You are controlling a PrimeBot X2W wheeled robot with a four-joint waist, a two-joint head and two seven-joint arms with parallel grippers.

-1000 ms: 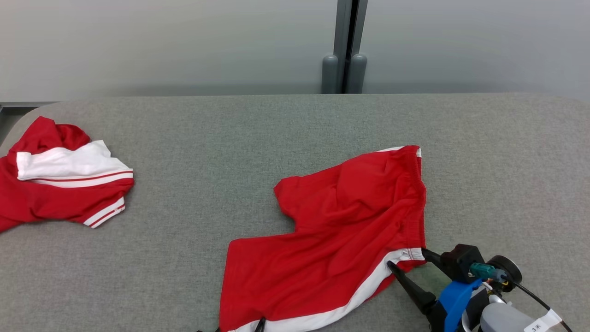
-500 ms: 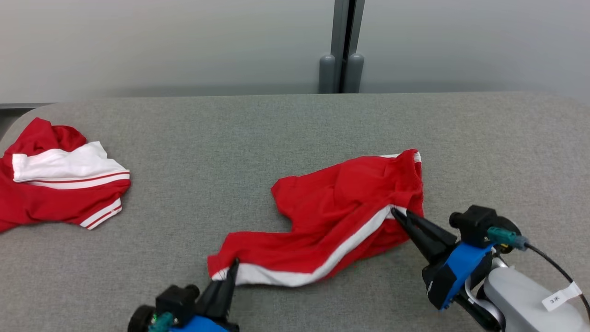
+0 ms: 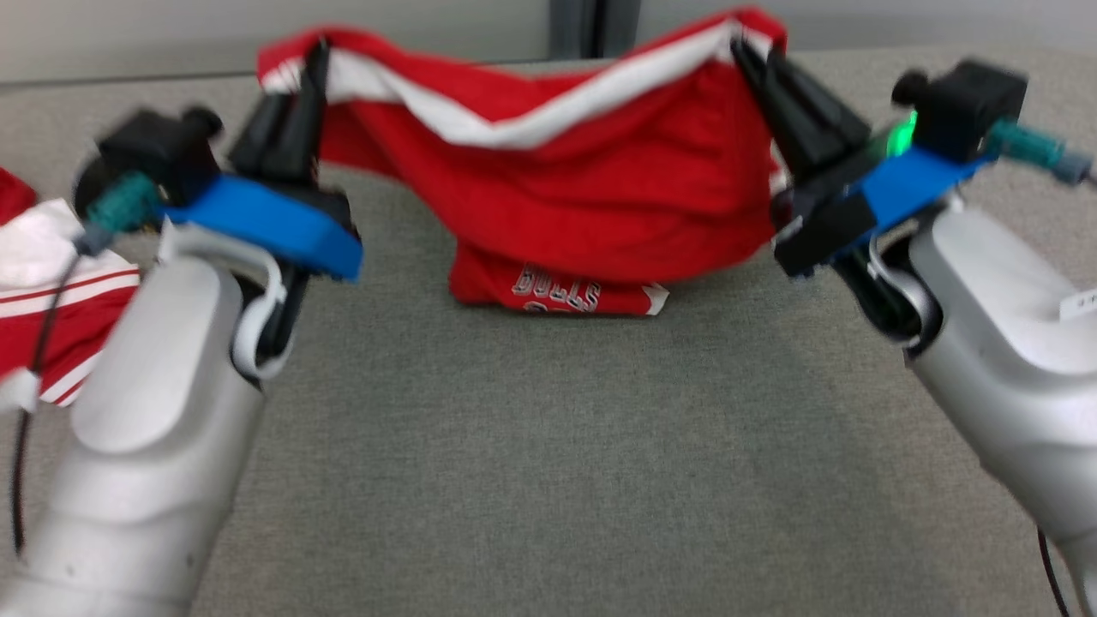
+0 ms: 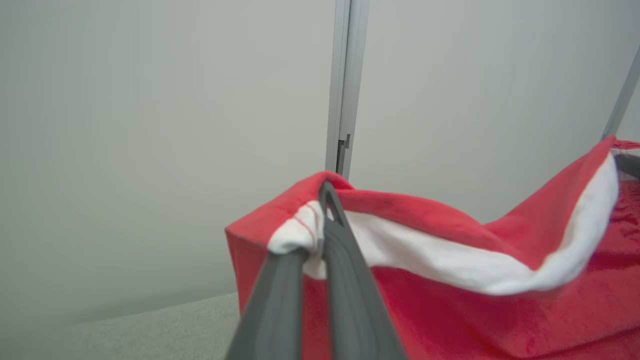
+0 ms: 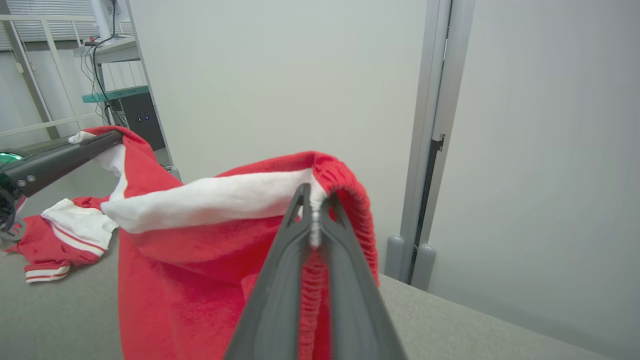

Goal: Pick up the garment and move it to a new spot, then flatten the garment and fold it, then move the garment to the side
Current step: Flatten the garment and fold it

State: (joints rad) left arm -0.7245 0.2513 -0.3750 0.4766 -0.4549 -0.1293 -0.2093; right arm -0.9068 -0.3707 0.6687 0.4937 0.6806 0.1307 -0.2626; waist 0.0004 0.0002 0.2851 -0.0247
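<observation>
The garment (image 3: 557,206) is a pair of red shorts with a white side stripe, hanging in the air between my two grippers. Its lower edge, with white lettering, rests on the grey table (image 3: 548,446). My left gripper (image 3: 317,51) is shut on one white-trimmed corner; the left wrist view shows that corner of the garment (image 4: 450,280) pinched at my left gripper's (image 4: 322,200) tips. My right gripper (image 3: 744,47) is shut on the other corner, by the waistband. In the right wrist view the garment (image 5: 200,250) hangs from my right gripper (image 5: 314,197).
A second red and white garment (image 3: 51,283) lies crumpled at the table's left edge, also seen as the second garment (image 5: 60,235) in the right wrist view. A pale wall with a grey post (image 3: 591,21) stands behind the table. The near table surface lies bare between my forearms.
Both grippers closed on the shorts' striped edge and lifted it off the table, raising it toward the back. The head camera has also tilted down.
</observation>
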